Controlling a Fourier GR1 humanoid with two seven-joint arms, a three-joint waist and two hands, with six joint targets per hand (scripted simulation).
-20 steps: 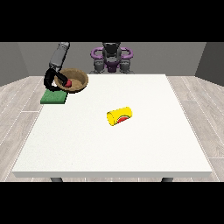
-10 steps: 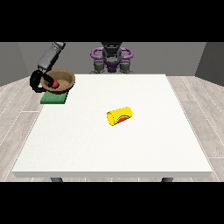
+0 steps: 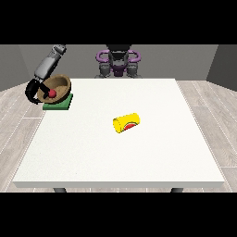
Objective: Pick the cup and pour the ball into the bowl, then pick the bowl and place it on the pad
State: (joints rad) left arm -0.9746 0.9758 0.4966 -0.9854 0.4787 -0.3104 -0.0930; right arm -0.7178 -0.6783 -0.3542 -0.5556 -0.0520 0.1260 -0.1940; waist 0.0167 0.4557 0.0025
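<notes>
Lying on its side near the middle of the large white bench (image 3: 139, 157), the yellow cylindrical cup (image 3: 126, 123) shows a red mark on its wall, and its open mouth faces the view's left and slightly toward the camera. It touches nothing else and sits well apart from the other things.

At the far left corner of the bench, the brown round bowl (image 3: 59, 87) is tilted, its opening turned toward the camera, with the small red ball (image 3: 52, 93) inside it. The bowl is over the green square pad (image 3: 60, 102), which lies flat at the bench's left edge; whether the bowl's base touches the pad cannot be told.

The black hand at the view's left (image 3: 33, 90) is at the bowl's left rim, its fingers curled round that rim, at the end of a grey forearm that slopes down from the upper part of the view. The hand at the view's right does not show; only the robot's dark torso (image 3: 118, 62) with purple hip parts stands behind the bench's far edge.
</notes>
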